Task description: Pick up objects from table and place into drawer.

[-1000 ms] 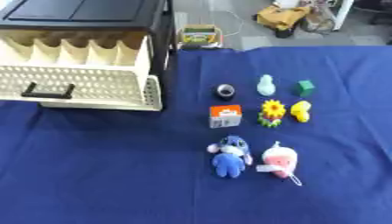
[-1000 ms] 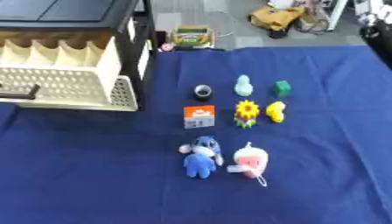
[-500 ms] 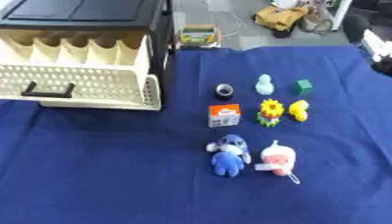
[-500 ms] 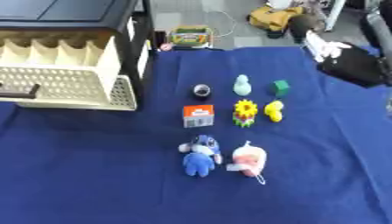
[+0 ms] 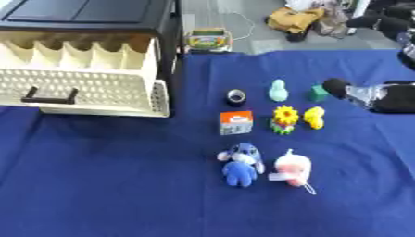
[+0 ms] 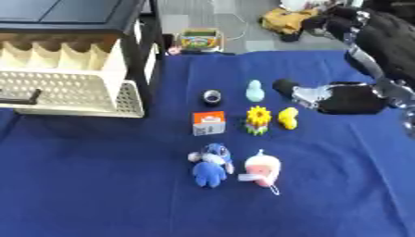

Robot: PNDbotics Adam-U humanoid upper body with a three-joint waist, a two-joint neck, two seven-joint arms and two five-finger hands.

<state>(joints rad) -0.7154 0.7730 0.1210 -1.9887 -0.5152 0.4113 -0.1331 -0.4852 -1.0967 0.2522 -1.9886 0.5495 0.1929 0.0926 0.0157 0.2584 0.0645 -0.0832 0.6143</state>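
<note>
Surface (image 5: 97, 185): blue cloth, toys grouped right of centre
Drawer (image 5: 81, 78): cream, pulled open at left, nothing visible inside
Right hand (image 6: 340, 98): reaches in from the right above the green block (image 5: 317, 93); finger spread cannot be told
Toys: blue plush (image 5: 241, 162) beside pink plush (image 5: 290, 169); sunflower (image 5: 285, 118), yellow duck (image 5: 314, 117) behind

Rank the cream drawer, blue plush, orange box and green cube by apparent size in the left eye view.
1. Cream drawer, largest by far.
2. Blue plush.
3. Orange box.
4. Green cube, smallest, though it is farther away and partly hidden by the right robot hand.
</note>
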